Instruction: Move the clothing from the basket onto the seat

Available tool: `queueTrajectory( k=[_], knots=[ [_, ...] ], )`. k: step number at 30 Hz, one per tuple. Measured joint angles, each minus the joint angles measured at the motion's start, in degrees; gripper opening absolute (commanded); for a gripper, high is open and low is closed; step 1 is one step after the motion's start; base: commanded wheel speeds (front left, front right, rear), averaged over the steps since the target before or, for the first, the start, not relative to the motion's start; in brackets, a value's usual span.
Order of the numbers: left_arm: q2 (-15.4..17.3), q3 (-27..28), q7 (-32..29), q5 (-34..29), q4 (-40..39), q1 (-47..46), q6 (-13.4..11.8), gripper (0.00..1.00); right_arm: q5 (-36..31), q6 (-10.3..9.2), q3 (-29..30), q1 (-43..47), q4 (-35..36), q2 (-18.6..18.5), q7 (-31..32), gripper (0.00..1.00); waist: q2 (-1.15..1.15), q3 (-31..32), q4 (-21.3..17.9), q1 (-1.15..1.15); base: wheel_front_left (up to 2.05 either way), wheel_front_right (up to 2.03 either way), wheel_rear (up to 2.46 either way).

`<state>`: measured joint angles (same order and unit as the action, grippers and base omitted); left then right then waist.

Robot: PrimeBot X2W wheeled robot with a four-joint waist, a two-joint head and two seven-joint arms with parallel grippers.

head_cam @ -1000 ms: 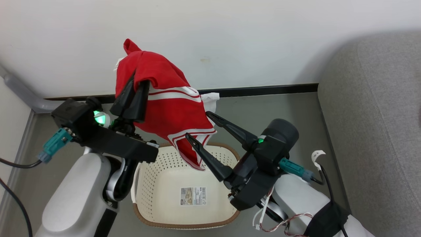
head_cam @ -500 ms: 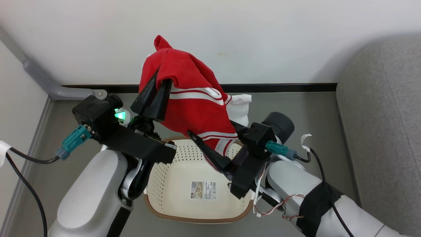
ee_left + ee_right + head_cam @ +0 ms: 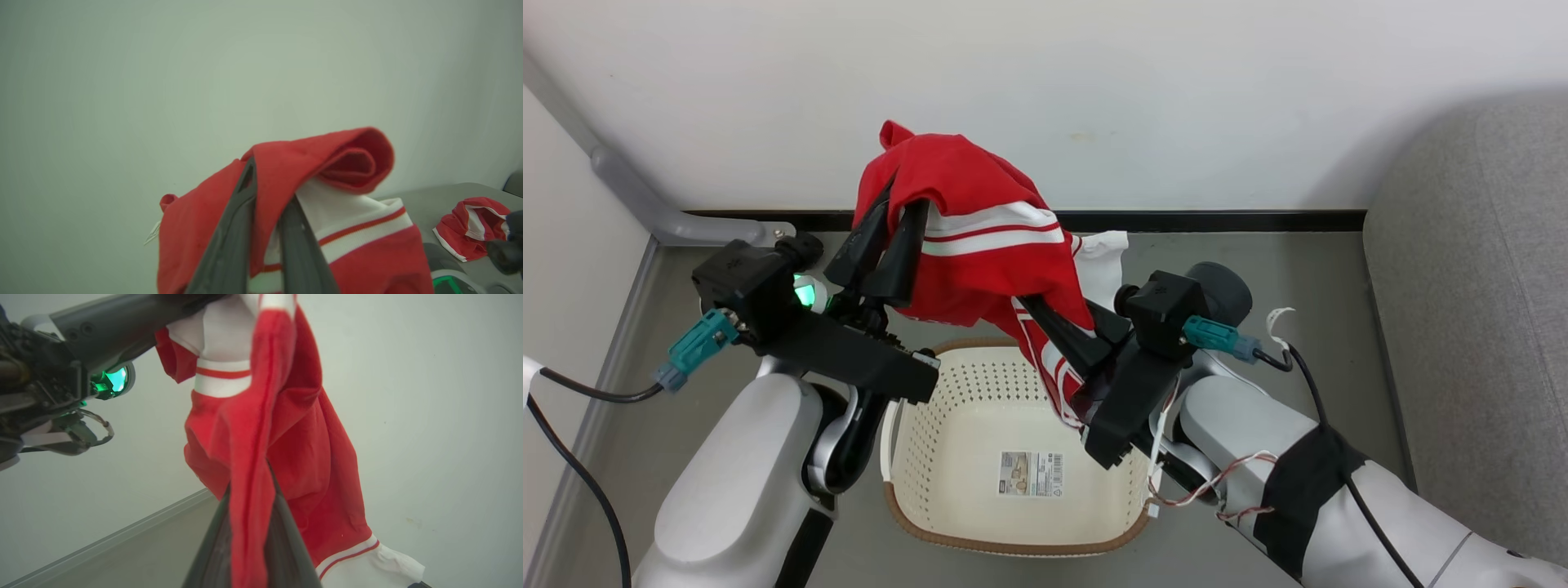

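Aloft, clothing (image 3: 980, 261) in left claw (image 3: 900, 214), right claw (image 3: 1055, 310), label (image 3: 1030, 474) inside basket (image 3: 1013, 545)

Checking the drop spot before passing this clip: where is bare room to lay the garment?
The seat, right of the basket, looks bare. The floor along the baseboard between them is free. Crowded above the basket: left gripper and right gripper hold the clothing.

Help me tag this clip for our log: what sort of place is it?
Likely a living-room corner, or a mock-up: a grey sofa by a plain white wall, a laundry basket on the grey floor, red clothing held above it.
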<state>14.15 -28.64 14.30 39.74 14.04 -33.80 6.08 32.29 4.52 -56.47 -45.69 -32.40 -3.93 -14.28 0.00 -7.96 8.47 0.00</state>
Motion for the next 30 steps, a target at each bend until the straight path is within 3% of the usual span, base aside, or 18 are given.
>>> queueTrajectory(
  k=[1,2,18,30],
  knots=[
    [0.1,0.1,0.0,0.0,0.3,0.1,0.0,0.53,0.3,-0.04,-0.2,-0.1,0.0,0.0,0.0,0.00,0.00,0.1,-0.2,0.00,0.00,0.00,0.00],
    [0.0,0.2,0.0,0.0,0.5,0.1,0.0,1.00,0.7,-0.05,-0.4,-0.2,0.0,0.0,0.0,0.00,0.00,0.2,-0.4,0.00,0.00,0.00,0.00],
    [0.0,0.4,0.0,-0.6,5.6,2.4,0.4,1.00,3.8,-2.56,0.7,-1.0,-0.5,0.0,0.0,0.00,0.00,0.9,-2.0,0.00,0.00,0.00,0.00],
    [1.1,1.7,0.0,-1.7,8.6,8.0,0.0,1.00,4.6,-2.82,2.3,-2.1,-1.3,0.0,0.0,0.00,0.00,1.8,-3.7,0.00,0.00,0.00,0.00]
  ],
)
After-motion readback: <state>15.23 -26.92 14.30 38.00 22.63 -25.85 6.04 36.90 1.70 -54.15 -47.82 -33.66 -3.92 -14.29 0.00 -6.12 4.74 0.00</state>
